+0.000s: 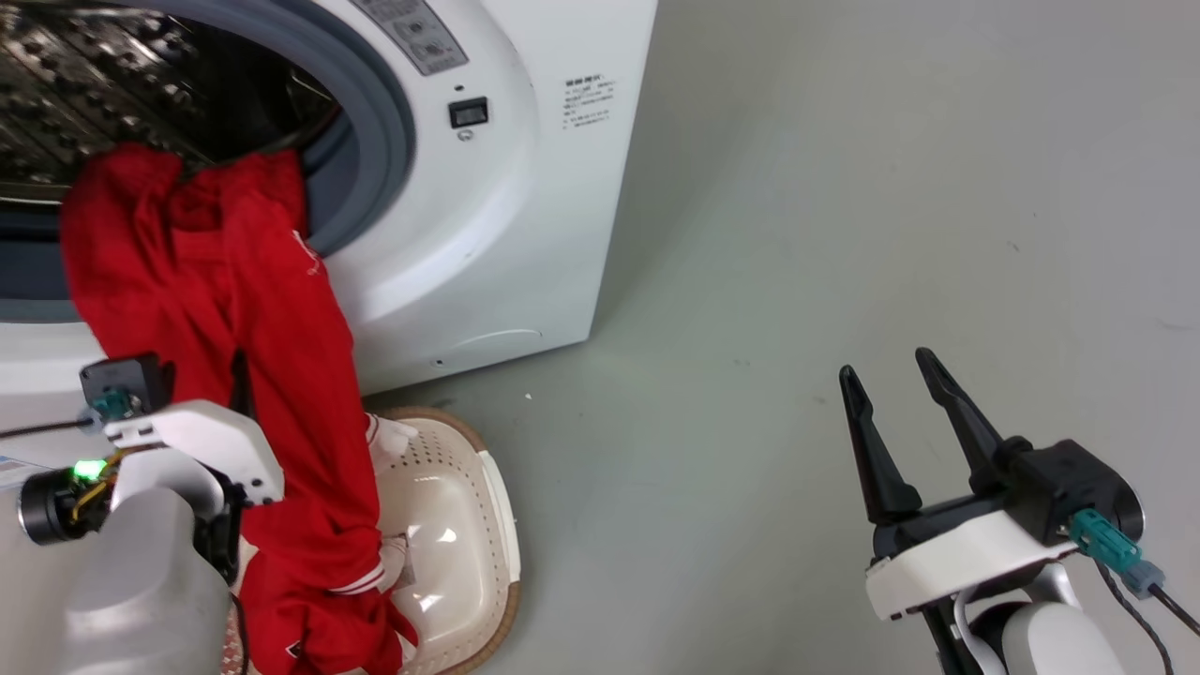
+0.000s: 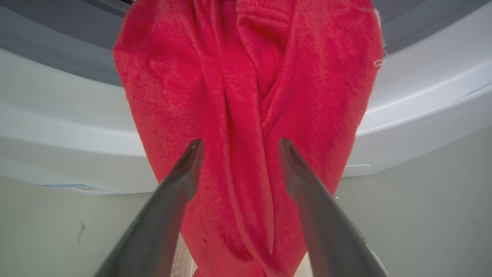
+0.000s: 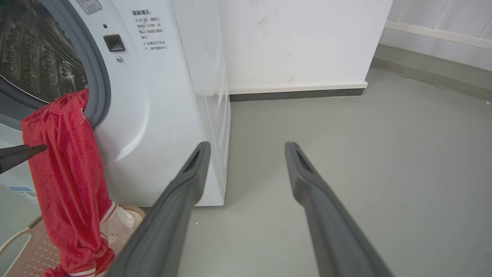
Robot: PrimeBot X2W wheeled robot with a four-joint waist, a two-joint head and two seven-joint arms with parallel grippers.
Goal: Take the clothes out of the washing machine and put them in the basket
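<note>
Left fingers (image 2: 180, 184) wide at hanging clothes (image 2: 246, 96); right fingers (image 1: 872, 450) wide.
Pinch the thick centre fold, pull it clear of the washing machine (image 1: 487, 216) into the basket (image 1: 441, 469).

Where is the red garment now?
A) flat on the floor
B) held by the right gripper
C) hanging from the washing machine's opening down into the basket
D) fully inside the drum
C: the red garment hangs out of the washing machine, its lower end in the basket.
</note>
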